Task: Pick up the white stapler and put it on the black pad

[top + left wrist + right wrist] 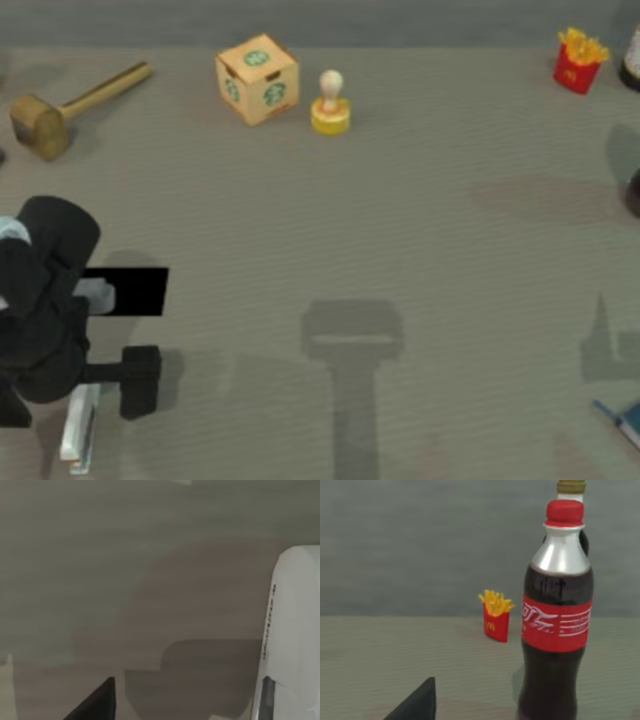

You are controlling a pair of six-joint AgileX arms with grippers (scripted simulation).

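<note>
White stapler (80,430) flat on tabletop at front-left corner, just beside left gripper (140,380), finger state not discernible, nothing visibly held; black pad (135,291) near left edge, partly under arm; hammer (70,105) at back-left; right arm out of top view.

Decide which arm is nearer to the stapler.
Left. The left arm's tool hangs just beside the stapler at the table's left front edge. The right arm is out of the top view, off to the far right by the cola bottle.
</note>
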